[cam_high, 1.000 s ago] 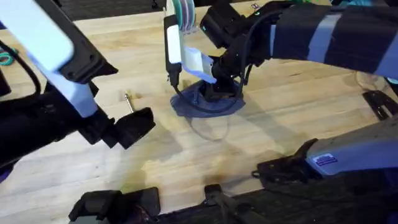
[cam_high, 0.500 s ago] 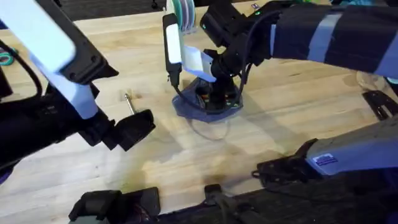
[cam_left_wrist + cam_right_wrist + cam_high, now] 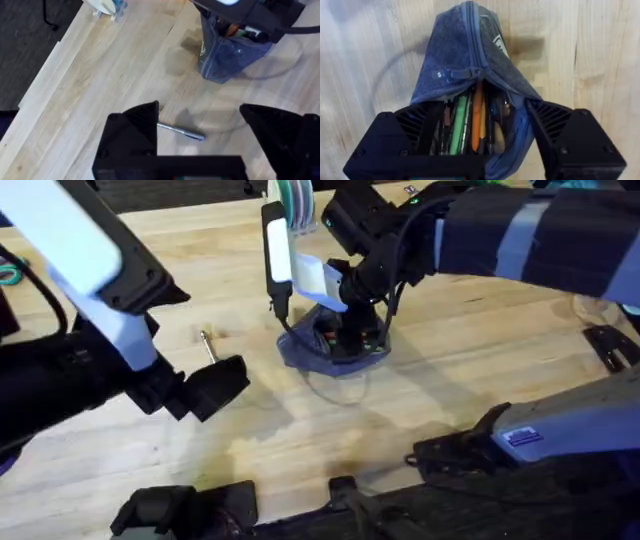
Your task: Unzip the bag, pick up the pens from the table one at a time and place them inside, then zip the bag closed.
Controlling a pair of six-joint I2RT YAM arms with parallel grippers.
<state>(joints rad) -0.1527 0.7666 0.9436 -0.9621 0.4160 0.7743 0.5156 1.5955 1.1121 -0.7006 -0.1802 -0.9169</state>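
Nearest, at the left of the table (image 3: pixel 480 370), the left gripper (image 3: pixel 200 135) hovers with its jaws spread wide and empty above a silvery-grey pen (image 3: pixel 181 131), which lies flat on the wood (image 3: pixel 207 346) well apart from the bag. Farther off, near the table's middle, the bag (image 3: pixel 335 345) stands with its zipper partly undone, and orange, green and dark pens (image 3: pixel 477 117) show lengthwise inside its mouth. The right gripper (image 3: pixel 480 145) is down over it, jaws apart, one finger on each side of the bag's open end.
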